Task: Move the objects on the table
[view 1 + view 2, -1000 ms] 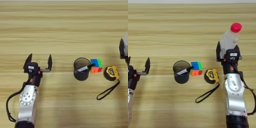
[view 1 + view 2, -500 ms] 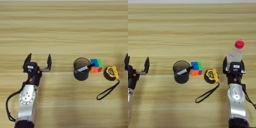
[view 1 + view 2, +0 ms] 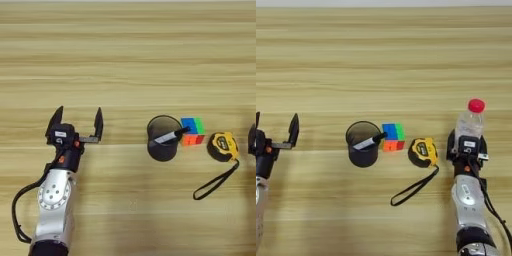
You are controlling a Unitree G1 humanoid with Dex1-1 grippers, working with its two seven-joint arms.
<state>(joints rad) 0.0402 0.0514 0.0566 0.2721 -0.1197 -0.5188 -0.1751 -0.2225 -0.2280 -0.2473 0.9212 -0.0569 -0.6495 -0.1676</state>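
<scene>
My right gripper (image 3: 468, 144) is shut on a small clear plastic bottle (image 3: 469, 124) with a red cap, holding it upright at the right of the table (image 3: 384, 60). A black mesh cup (image 3: 163, 138) stands in the middle, and a white pen (image 3: 168, 137) with a black tip leans inside it. To the right of the cup lies a yellow-black tape measure (image 3: 223, 145), its black strap (image 3: 216, 181) trailing toward the near edge. On the left, my left gripper (image 3: 78, 116) hovers open with nothing between its fingers.
A small multicoloured cube (image 3: 192, 131) sits between the cup and the tape measure, touching or nearly touching the cup. A black cable (image 3: 17, 220) loops beside my left forearm.
My right gripper has brought the bottle down and toward the near edge, so it now sits lower, right of the tape measure. The left arm has not moved.
</scene>
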